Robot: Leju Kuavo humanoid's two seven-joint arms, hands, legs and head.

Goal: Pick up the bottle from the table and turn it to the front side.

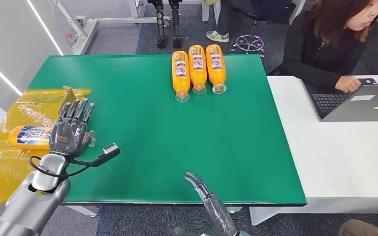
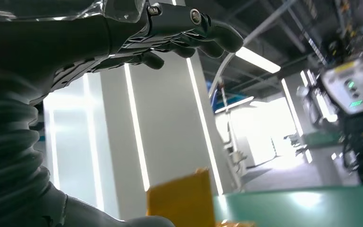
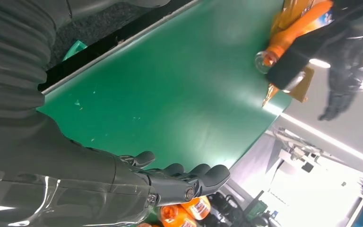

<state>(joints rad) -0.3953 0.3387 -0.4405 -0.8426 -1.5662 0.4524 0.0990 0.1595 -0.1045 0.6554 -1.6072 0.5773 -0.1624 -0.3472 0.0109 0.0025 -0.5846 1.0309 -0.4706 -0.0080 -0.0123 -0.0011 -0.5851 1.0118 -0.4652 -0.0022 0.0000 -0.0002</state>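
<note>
An orange bottle (image 1: pixel 28 137) with a blue-and-white label lies on its side on yellow plastic at the table's left edge, its clear cap (image 1: pixel 91 140) pointing toward the green mat. My left hand (image 1: pixel 72 129) hovers over the bottle's neck end with fingers stretched and apart, holding nothing; its fingers (image 2: pixel 196 33) are likewise bare in the left wrist view. The right wrist view shows the same bottle (image 3: pixel 290 40) beside the left hand (image 3: pixel 350 56). My right hand (image 1: pixel 203 191) is raised at the table's near edge, fingers (image 3: pixel 189 182) extended and empty.
Three more orange bottles (image 1: pixel 197 69) lie side by side at the far middle of the green mat (image 1: pixel 187 142). A yellow plastic sheet (image 1: pixel 0 167) covers the left end. A person types on a laptop (image 1: pixel 359 103) at the white table (image 1: pixel 334 162) on the right.
</note>
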